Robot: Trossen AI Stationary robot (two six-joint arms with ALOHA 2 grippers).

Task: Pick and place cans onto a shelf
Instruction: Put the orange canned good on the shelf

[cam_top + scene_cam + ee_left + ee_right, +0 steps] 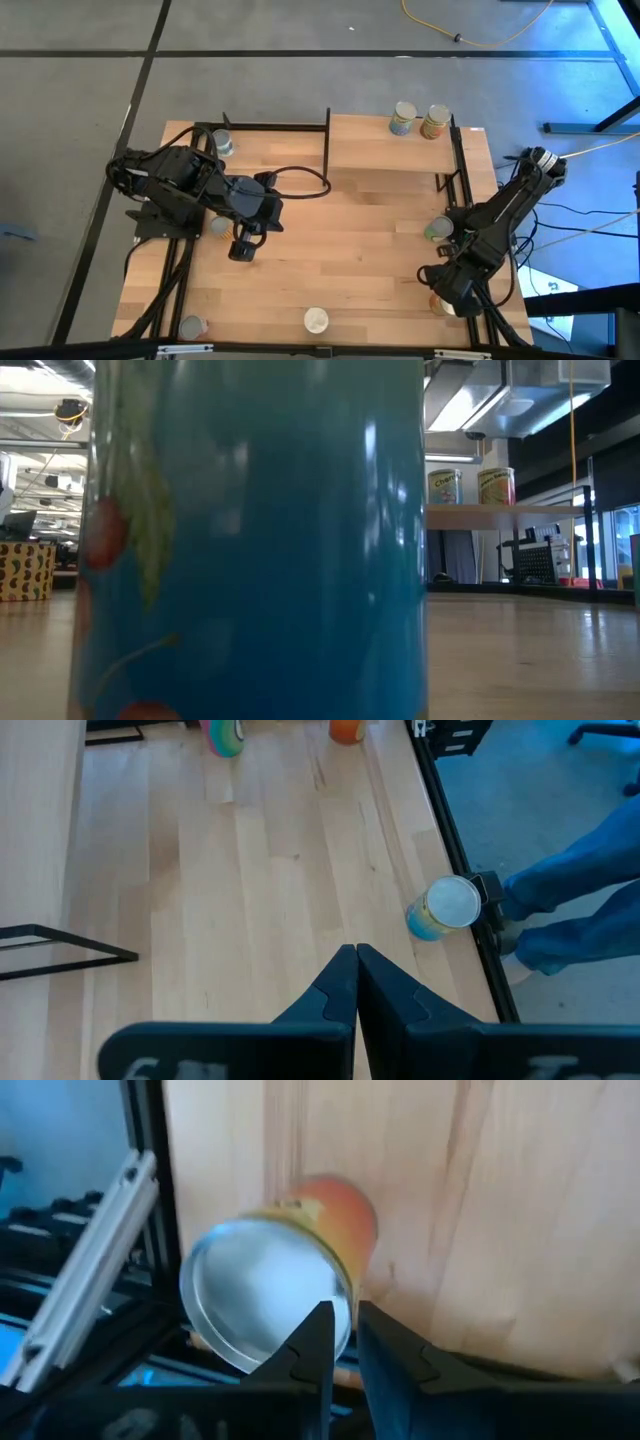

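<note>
blue can (pixel 250 540) fills low view | two cans (pixel 419 120) on shelf (pixel 390 150)

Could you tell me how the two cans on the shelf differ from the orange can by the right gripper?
The two cans on the shelf stand upright, raised on the shelf at the table's far edge; the orange can sits on the tabletop at the near right corner. The shelf pair stands untouched, while the right gripper has its jaws at the orange can's silvery lid. All are small cylindrical tins.
</note>
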